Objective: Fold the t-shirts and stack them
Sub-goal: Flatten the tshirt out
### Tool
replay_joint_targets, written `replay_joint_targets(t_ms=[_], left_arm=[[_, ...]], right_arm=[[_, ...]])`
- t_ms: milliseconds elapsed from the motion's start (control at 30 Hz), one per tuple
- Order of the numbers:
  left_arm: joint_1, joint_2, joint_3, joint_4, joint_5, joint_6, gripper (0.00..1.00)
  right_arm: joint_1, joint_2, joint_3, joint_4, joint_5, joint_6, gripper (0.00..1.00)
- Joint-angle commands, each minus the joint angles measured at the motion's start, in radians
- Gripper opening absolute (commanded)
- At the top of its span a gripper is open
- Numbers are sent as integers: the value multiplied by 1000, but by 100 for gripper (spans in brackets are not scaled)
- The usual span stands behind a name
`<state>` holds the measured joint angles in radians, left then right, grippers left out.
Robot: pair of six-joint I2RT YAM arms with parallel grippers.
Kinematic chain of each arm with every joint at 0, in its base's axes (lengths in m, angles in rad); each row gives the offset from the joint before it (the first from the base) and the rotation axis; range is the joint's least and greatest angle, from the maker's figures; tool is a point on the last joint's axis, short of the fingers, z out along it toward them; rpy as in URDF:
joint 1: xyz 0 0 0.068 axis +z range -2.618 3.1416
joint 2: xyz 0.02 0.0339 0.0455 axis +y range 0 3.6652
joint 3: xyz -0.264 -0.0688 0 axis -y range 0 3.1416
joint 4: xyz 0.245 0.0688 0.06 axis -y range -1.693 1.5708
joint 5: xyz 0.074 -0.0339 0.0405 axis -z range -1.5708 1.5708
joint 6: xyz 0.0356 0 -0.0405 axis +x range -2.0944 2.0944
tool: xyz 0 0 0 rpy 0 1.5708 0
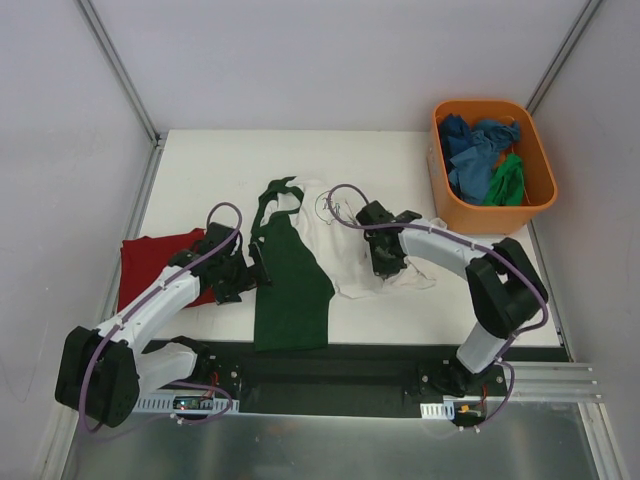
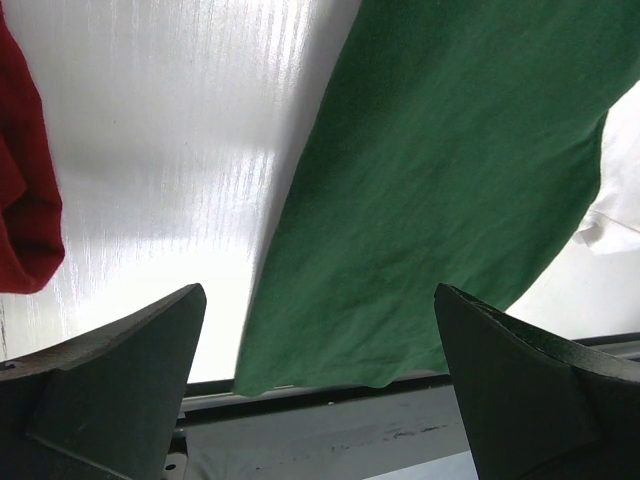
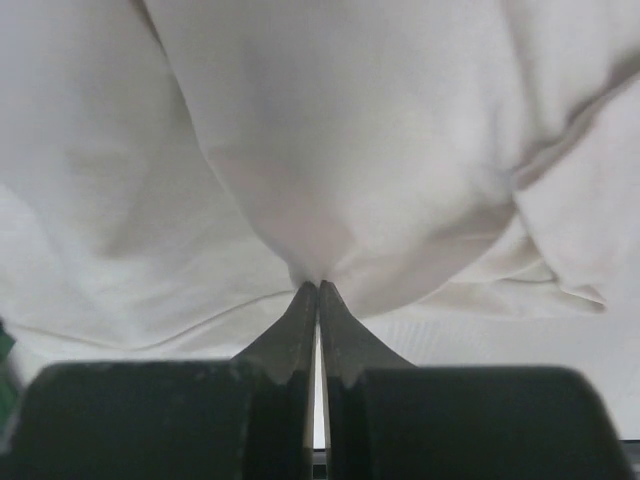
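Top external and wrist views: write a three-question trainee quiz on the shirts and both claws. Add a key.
1. True or false: the left claw is open.
2. Which cloth does the right claw pinch? A white, B green, C neither.
3. Fill in: the orange tub holds blue cloth and ___ cloth.
Key: 1 true; 2 A; 3 green.
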<state>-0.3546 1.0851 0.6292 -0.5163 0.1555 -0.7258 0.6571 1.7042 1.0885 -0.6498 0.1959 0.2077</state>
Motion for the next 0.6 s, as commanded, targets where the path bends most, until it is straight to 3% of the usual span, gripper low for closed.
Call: replay_joint_targets(t_ms=[0, 233, 433, 567], left_arm=[[-12, 18, 18, -2, -17, 2, 99], [-12, 32, 26, -1, -25, 23, 99], [-12, 38, 18, 1, -11, 22, 99], [-14, 38, -14, 12, 13, 12, 99]], right_arm=[[3, -178, 88, -30, 114, -37, 1], [-26, -255, 287, 19, 272, -194, 1], [-132, -109, 582, 59, 258, -298, 1], [-140, -135, 616, 116, 240, -320, 1]])
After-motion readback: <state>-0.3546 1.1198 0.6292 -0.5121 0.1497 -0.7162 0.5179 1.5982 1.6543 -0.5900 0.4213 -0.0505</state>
